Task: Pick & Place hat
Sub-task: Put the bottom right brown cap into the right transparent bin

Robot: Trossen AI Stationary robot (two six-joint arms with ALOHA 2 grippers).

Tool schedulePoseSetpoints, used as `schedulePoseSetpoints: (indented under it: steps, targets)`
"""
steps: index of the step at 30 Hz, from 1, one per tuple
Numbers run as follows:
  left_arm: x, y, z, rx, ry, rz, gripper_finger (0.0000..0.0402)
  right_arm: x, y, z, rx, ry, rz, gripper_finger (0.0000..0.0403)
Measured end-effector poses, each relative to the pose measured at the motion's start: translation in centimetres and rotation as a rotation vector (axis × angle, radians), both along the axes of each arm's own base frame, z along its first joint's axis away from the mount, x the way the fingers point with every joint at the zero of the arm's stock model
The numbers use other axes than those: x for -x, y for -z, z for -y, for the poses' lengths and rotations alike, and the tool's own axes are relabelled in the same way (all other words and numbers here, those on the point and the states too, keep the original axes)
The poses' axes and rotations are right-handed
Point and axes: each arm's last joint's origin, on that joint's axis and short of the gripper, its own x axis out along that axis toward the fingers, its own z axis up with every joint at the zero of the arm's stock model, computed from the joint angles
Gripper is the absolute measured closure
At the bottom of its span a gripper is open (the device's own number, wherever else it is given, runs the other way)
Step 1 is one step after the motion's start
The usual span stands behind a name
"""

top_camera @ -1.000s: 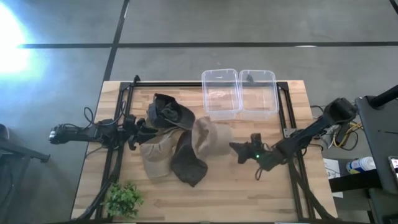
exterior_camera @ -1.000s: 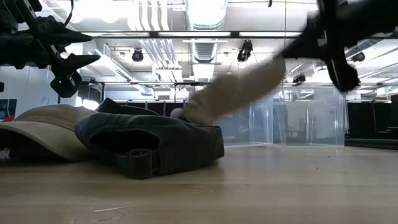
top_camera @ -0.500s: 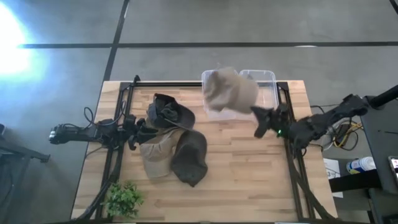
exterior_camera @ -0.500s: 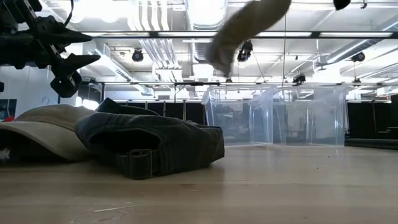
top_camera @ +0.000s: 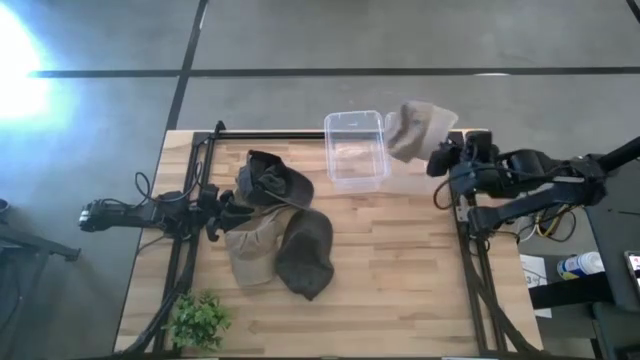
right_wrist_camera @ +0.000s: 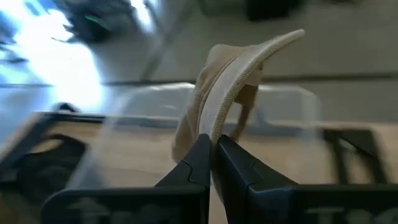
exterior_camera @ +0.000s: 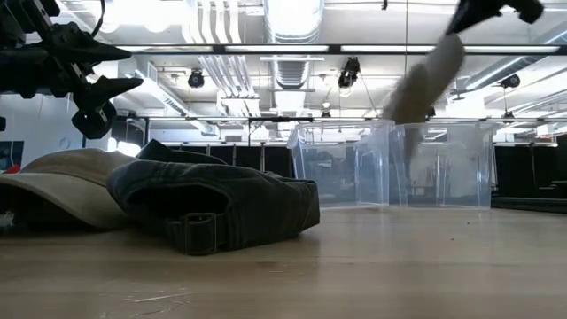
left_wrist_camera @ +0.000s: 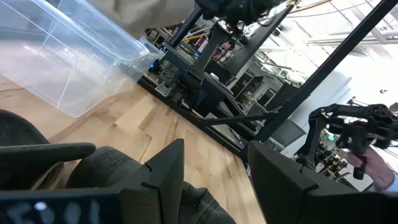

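Observation:
A tan hat [top_camera: 413, 124] hangs in the air over the right clear bin [top_camera: 428, 178], shut in my right gripper [top_camera: 434, 160]. In the low view the tan hat [exterior_camera: 427, 78] dangles above the bin [exterior_camera: 443, 164]. In the right wrist view the gripper [right_wrist_camera: 213, 147] is shut on the hat [right_wrist_camera: 231, 87]. My left gripper [top_camera: 221, 210] waits open beside the hat pile near the table's left side: a dark hat [top_camera: 272, 180], a beige cap [top_camera: 250, 252] and an olive hat [top_camera: 305, 256] lie on the table. My right gripper pinches the tan hat's brim edge [right_wrist_camera: 219, 121] between its two fingers. The fingers come level from the table's right side. The hat is lifted clear and hangs slack below and beyond the fingers, over the right bin.
A second clear bin [top_camera: 355, 150] stands left of the first at the table's far edge. A small green plant [top_camera: 197, 320] sits at the near left corner. Bare wood [top_camera: 400, 270] lies between the hat pile and the right arm's base.
My right gripper has lifted the tan hat off the pile at the table's middle. It has swung the hat up and toward the far right, first over the left bin, now over the right bin. The other hats have stayed put.

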Motion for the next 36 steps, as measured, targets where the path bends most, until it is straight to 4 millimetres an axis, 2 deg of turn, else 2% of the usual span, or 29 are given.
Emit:
schedulePoseSetpoints:
  steps: [4,14,21,28,31,36]
  targets:
    - [0.0,0.0,0.0,0.0,0.0,0.0,0.0229,0.8,0.3,0.6,-0.108,0.01,-0.079,0.0391]
    - [0.0,0.0,0.0,0.0,0.0,-0.001,0.0229,0.2,0.9,1.6,-0.239,-0.093,-0.069,0.0391]
    - [0.0,0.0,0.0,0.0,0.0,0.0,0.0229,0.4,3.2,3.2,-0.316,0.004,-0.051,0.0391]
    - [0.0,0.0,0.0,0.0,0.0,0.0,0.0229,-0.4,5.4,6.2,-0.344,0.019,0.022,0.039]
    - [0.0,0.0,0.0,0.0,0.0,0.0,0.0229,-0.2,5.6,6.8,-0.34,0.044,0.01,0.039]
    - [0.0,0.0,0.0,0.0,0.0,-0.001,0.0229,0.6,5.0,7.2,-0.382,-0.06,0.029,0.039]
